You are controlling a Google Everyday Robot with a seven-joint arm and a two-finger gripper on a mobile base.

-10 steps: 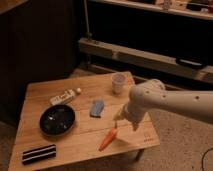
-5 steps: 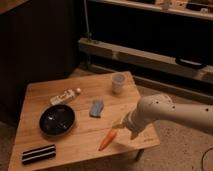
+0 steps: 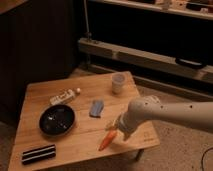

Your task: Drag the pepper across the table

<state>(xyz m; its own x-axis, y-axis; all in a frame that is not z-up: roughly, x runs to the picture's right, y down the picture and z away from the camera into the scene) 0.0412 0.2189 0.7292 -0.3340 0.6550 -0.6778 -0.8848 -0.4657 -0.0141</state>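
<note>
desk [image 3: 82,135]: light wood plank top, carrying your things.
claw [image 3: 115,126]: jaws apart, set low over the near right part.
pepper [image 3: 107,142]: by the front edge, stem end at your claw, long axis running away front-left.

The small rectangular light wooden table [image 3: 35,95] had a plank top with visible grain and a matt finish. The slim orange pepper [image 3: 107,141], near the front right edge, looked smooth with a slight sheen. The round dark bowl [image 3: 57,120], toward the left edge, was glossy and carried highlights. The pale cup [image 3: 118,82] at the rear edge looked like smooth plastic. The flat blue-grey object [image 3: 96,108] appeared matt. The gripper [image 3: 118,126], at the pepper's upper end, joined a white arm casing [image 3: 165,112] of smooth satin plastic.
</note>
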